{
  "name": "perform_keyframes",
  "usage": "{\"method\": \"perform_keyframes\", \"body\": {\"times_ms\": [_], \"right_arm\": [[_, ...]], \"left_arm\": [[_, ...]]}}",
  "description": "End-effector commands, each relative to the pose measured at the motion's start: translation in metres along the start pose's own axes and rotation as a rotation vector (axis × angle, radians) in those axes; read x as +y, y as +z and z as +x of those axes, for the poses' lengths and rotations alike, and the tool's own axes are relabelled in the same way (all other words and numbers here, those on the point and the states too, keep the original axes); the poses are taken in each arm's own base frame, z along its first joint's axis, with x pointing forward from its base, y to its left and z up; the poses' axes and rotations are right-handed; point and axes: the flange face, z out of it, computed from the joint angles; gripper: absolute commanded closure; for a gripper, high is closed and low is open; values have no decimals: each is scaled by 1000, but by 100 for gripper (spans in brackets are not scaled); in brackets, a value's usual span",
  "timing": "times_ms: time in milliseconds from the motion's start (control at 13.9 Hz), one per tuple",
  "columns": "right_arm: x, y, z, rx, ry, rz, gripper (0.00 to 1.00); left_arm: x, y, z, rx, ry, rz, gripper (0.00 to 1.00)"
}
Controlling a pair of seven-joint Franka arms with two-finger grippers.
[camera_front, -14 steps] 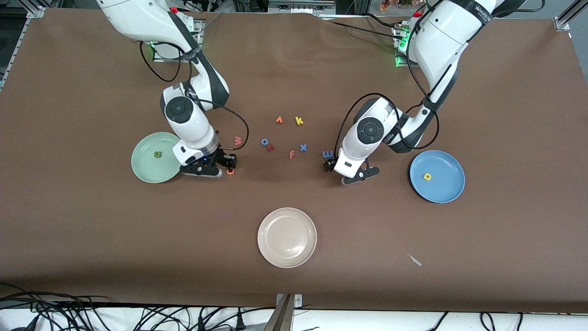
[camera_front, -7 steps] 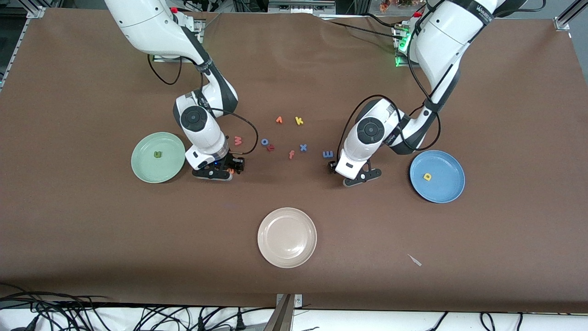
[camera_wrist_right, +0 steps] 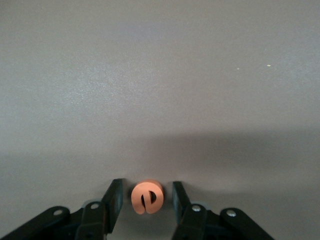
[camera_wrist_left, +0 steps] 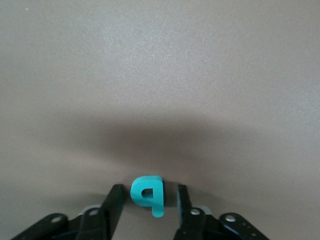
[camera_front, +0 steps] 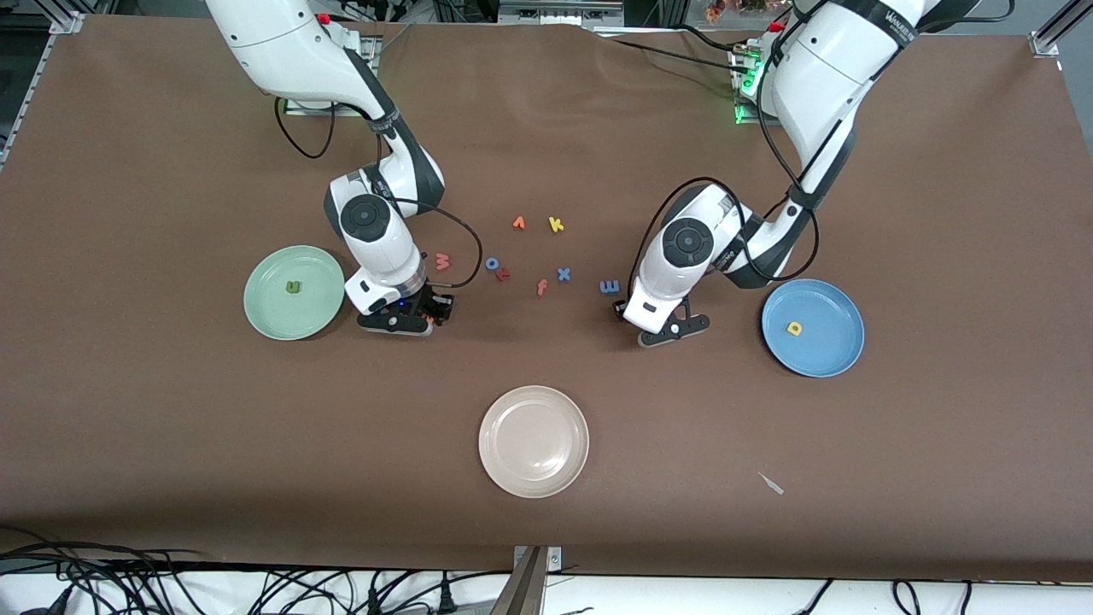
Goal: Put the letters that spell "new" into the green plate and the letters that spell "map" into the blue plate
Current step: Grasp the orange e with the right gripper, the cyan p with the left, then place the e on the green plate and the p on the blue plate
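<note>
The brown counter (camera_front: 171, 444) has a smooth, flat surface with a faint sheen. The round pale mint-green plate (camera_front: 265, 316), the round medium-blue plate (camera_front: 832, 354) and the round cream-white plate (camera_front: 534, 401) look like smooth, lightly glossy plastic. The small teal foam p (camera_wrist_left: 147, 195) and small orange foam e (camera_wrist_right: 147, 196) appear soft and matt.

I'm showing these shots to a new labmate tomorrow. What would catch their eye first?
Both arms are down on the table at once: the left gripper straddles a teal p, the right gripper an orange e. A green plate lies at the right arm's end, a blue plate at the left arm's, loose letters between.
</note>
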Motion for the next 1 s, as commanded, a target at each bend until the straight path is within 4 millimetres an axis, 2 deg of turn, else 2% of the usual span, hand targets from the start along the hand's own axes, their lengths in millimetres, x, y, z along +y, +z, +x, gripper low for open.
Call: {"method": "perform_keyframes", "body": {"times_ms": [0,144,359,431,574,646,933], "right_arm": [[-4,5,0,14,1,-2,74],[2,-6,6,10,-1,-16,82],[23,-42,25,-19,-53,-61,83],[35,-55,32,-37,-76,-80,83],[67,-79,39,-107,-128,-126,83],[87,-84,39,-127,-146,-139,83],[161,-90,7,-121,-215,-127,83]], "left_arm": [[2,2,-3,30,32,33,60],[1,3,-3,30,33,35,68],[-1,1,-1,15,33,68,81],[-1,-7,5,15,33,78,84],[-2,-32,27,-15,61,145,88],[-6,-42,37,-39,91,169,88],[-48,-60,74,-93,196,201,90]]}}
